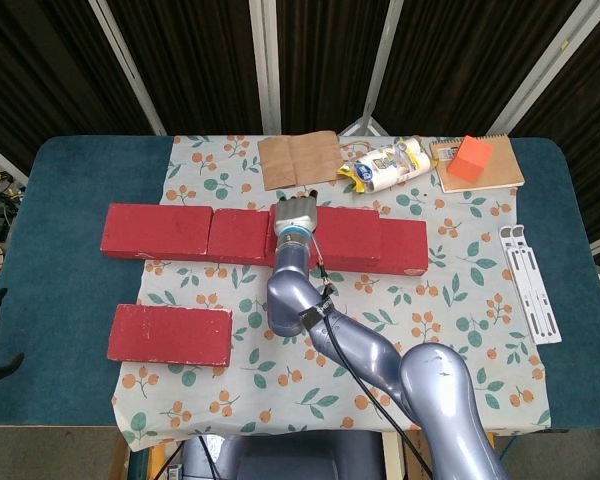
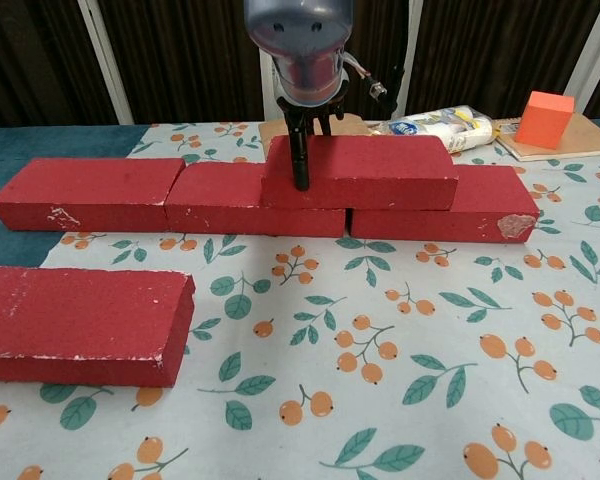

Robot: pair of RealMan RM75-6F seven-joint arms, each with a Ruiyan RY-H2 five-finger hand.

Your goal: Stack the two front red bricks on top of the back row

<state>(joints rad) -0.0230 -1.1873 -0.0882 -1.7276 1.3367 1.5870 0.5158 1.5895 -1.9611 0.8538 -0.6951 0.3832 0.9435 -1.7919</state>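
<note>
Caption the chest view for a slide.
Right hand grips the upper brick on the back row; one front brick still waits.

bricks (image 1: 160,230): red
cloth (image 1: 460,330): pale — orange berries, green leaves
table (image 1: 60,300): teal
cube (image 1: 469,157): orange — far right
arm (image 1: 380,350): blue-grey

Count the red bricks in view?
5. Three form the back row: left brick, middle brick, right brick. One stacked brick sits on that row, gripped by the right robot hand. One front brick lies front-left. None appear hidden.
</note>
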